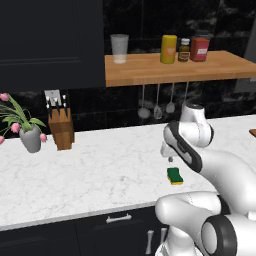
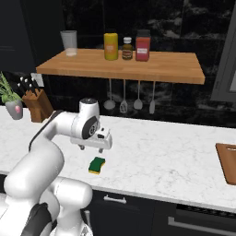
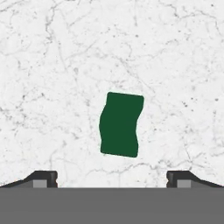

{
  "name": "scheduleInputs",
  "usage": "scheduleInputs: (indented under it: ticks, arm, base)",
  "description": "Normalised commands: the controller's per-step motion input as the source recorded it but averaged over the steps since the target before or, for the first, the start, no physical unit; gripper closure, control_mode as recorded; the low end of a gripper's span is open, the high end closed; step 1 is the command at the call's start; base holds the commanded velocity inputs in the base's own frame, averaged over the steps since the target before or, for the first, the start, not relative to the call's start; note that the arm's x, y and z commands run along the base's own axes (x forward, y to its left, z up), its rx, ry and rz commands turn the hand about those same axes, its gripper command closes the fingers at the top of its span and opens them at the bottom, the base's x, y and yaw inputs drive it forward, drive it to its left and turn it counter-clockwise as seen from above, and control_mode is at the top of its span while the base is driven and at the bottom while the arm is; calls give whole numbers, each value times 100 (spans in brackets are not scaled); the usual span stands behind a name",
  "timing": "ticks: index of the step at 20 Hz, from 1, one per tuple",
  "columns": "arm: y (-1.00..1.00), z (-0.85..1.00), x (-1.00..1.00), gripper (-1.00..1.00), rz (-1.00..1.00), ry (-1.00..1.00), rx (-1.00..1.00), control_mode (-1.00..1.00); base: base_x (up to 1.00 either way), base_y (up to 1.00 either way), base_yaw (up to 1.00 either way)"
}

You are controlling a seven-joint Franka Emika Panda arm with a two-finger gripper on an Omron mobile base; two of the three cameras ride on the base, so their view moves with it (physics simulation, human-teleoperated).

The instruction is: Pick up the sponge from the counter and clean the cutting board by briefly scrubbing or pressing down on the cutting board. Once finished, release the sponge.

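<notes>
The sponge [image 1: 175, 175] [image 2: 97, 165], dark green on top with a yellow body, lies flat on the white marble counter [image 1: 100, 170] [image 2: 161, 156] near its front edge. My gripper [image 1: 170, 159] [image 2: 92, 149] [image 3: 111, 180] hangs a little above it, pointing down, open, with nothing between its fingers. In the hand view the sponge [image 3: 120, 124] shows as a green block just ahead of the widely spread fingertips [image 3: 43, 178]. The reddish-brown cutting board [image 2: 228, 161] [image 1: 253, 132] lies far to the right on the counter, cut off by the picture edge.
A wooden knife block [image 1: 61, 129] [image 2: 37, 103] and a potted plant with pink flowers [image 1: 27, 132] [image 2: 11, 103] stand at the back left. A wooden wall shelf [image 1: 175, 67] [image 2: 124, 64] carries a glass and bottles, and utensils [image 2: 123, 99] hang beneath it.
</notes>
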Motion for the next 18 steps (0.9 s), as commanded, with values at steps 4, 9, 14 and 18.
scheduleInputs:
  ticks: [4,9,14,18]
  arm:
    - [-3,-50,9,-100,0,0,0,-100]
    - [0,-39,1,-100,0,0,0,-100]
    - [0,-33,0,-100,0,0,0,-100]
    - [0,-26,1,-100,0,0,0,-100]
  base:
    - [0,0,0]
    - [0,0,0]
    - [0,0,0]
    - [0,0,0]
